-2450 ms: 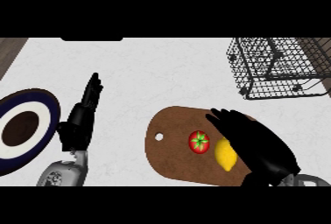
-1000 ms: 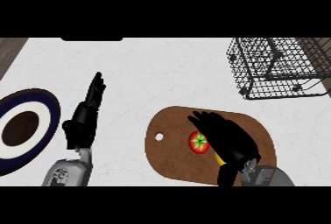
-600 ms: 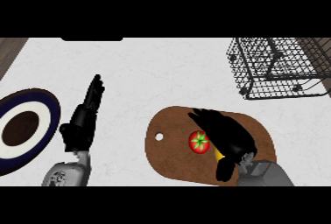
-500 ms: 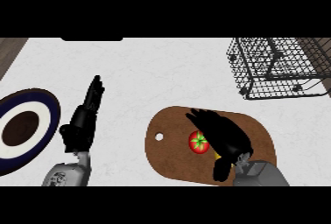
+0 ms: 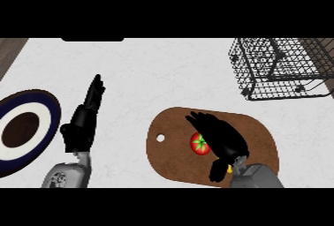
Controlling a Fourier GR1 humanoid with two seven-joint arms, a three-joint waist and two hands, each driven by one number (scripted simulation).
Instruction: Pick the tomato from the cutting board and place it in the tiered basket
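A red tomato (image 5: 199,143) with a green stem lies on the brown cutting board (image 5: 171,154), left of its middle. My right hand (image 5: 222,137) lies over the board directly beside the tomato's right side, fingers bent toward it and covering part of it; the thumb hangs lower by the wrist. The fingers are curling but do not close round the tomato. The black wire tiered basket (image 5: 277,66) stands at the far right. My left hand (image 5: 85,117) rests open on the counter at the left, fingers up.
A dark blue and white plate (image 5: 16,152) with a brown centre sits at the left edge. A yellow object on the board is almost wholly hidden under my right hand. White counter lies between board and basket.
My right hand has shifted left and curled closer onto the tomato's right side, covering the yellow object. The tomato and the left hand have stayed put.
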